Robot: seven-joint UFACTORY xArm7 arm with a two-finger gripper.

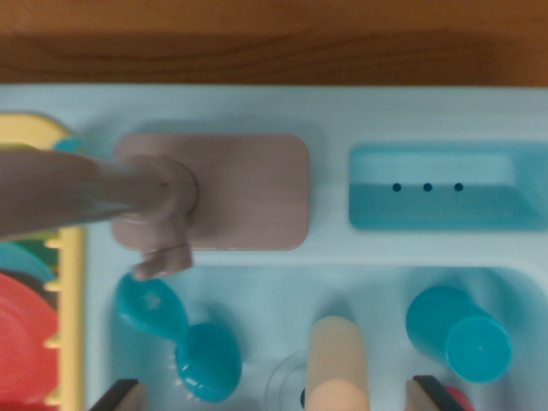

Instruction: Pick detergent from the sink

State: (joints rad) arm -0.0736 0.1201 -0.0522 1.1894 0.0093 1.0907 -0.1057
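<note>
The detergent is a cream-coloured, rounded bottle standing in the light blue sink basin, low in the wrist view and a little right of centre. Its top runs out of the frame. My gripper is open. Its two dark fingertips show at the bottom edge, one far to the left of the bottle and one just to its right, so the bottle stands between them, nearer the right one. Nothing is held.
A teal brush lies in the basin at the left and a teal cup at the right. A grey faucet reaches in from the left. There is a yellow dish rack with plates, a holed soap tray, and a wooden surface beyond.
</note>
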